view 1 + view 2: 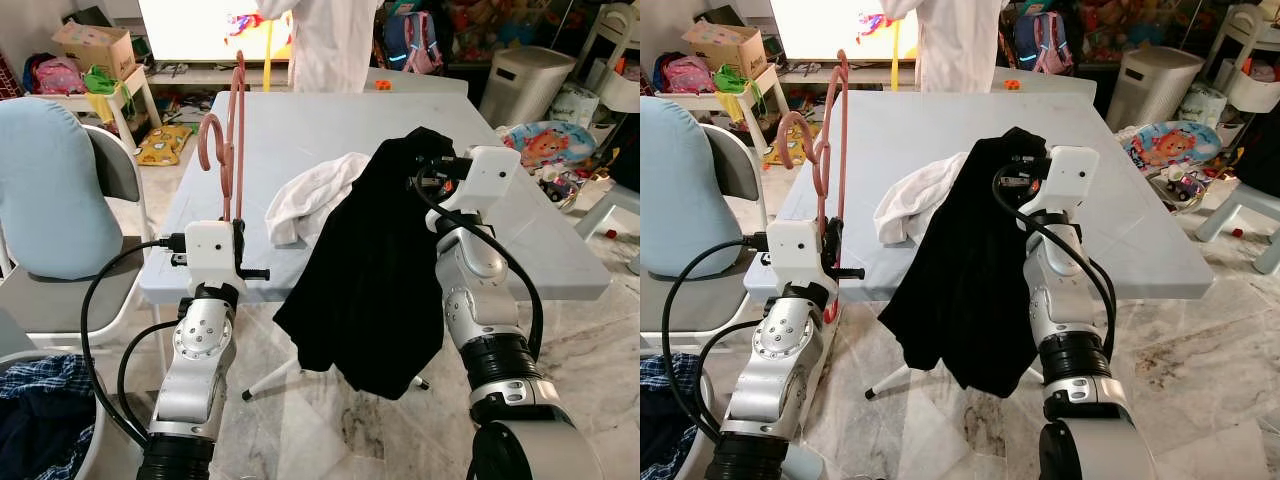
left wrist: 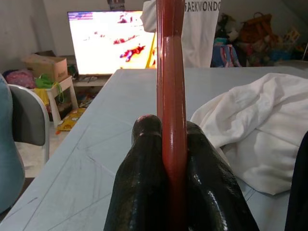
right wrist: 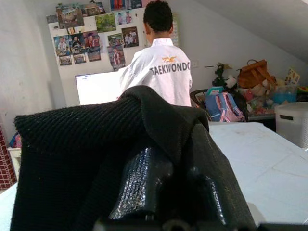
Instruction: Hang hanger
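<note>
Hanger (image 1: 232, 140) upright, hook at left, above bench (image 1: 300, 130) near edge, clamped between fingers (image 2: 144, 183) of left hand (image 1: 232, 225). Right hand (image 1: 428, 180) raised over bench, fingers pinched on black garment (image 1: 365, 290) (hem hangs off bench edge toward floor). White cloth (image 1: 310, 200) crumpled on bench between hands. Person in white at far end.

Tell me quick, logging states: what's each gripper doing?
Left gripper: closed on the pink hanger.
Right gripper: closed on the black garment.
</note>
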Controlling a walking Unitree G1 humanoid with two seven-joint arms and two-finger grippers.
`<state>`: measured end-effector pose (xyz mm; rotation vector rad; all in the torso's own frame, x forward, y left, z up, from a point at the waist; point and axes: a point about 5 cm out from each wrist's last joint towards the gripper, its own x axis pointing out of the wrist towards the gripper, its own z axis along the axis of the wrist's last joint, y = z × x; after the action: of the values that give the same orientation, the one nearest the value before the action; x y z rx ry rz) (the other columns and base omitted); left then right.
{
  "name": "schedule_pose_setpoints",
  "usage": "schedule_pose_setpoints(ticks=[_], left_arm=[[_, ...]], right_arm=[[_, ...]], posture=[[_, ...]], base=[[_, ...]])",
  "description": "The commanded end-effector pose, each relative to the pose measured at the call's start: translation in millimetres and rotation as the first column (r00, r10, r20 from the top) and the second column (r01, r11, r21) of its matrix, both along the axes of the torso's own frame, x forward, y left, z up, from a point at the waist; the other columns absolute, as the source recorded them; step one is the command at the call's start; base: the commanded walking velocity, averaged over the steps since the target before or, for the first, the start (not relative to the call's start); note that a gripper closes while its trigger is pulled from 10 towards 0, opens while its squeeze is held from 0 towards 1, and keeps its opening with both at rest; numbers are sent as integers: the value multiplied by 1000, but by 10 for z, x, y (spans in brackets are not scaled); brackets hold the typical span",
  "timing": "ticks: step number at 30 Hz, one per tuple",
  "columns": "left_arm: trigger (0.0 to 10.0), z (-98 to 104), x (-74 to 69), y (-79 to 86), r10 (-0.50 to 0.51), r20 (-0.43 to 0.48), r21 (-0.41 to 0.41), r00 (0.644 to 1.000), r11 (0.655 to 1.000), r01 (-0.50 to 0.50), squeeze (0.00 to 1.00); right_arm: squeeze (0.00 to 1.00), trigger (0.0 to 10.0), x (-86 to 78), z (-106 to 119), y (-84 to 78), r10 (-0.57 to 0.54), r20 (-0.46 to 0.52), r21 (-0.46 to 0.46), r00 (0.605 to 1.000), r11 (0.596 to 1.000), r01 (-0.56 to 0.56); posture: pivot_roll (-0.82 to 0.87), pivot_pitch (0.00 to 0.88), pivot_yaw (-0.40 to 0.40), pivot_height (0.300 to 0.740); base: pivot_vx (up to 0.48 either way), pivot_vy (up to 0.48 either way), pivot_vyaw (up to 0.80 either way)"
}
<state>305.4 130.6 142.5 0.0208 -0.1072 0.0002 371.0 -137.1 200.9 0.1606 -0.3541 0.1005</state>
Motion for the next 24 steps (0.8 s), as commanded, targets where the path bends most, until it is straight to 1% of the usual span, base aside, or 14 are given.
schedule_pose_setpoints(ticks=[1, 3, 12, 15, 20, 24], left_arm=[[10000, 61, 16, 1, -6, 32, -13, 999, 1000, 7, 0], [10000, 57, 12, 12, 1, 30, -26, 1000, 1000, -1, 0], [10000, 52, 25, 6, -5, 27, -29, 1000, 1000, 6, 0], [10000, 43, 28, -4, -3, 19, -27, 1000, 1000, 3, 0], [10000, 28, 26, -14, 4, 18, -18, 1000, 1000, -3, 0], [10000, 48, 10, -21, 0, 35, -6, 999, 1000, 1, 0]], right_arm=[[0, 0, 22, 115, -16, -5, 44, -4, 999, 1000, 5], [0, 0, 21, 113, -23, -6, 43, -5, 999, 1000, 6], [0, 0, 19, 104, -12, -2, 43, -7, 999, 1000, 3], [0, 0, 20, 99, -12, -2, 42, -8, 999, 1000, 2], [0, 0, 25, 91, -13, 2, 39, -11, 999, 1000, -1], [0, 0, 37, 114, -16, 6, 42, -12, 999, 1000, -5]], posture=[[65, 56, -10, 740], [65, 56, -10, 740], [62, 54, -8, 740], [60, 53, -8, 740], [61, 53, -12, 740], [64, 53, -18, 740]], base=[[382, 0, 0], [398, 0, 0], [372, 0, 0], [251, 0, 0], [0, 0, 0], [0, 0, 0]])
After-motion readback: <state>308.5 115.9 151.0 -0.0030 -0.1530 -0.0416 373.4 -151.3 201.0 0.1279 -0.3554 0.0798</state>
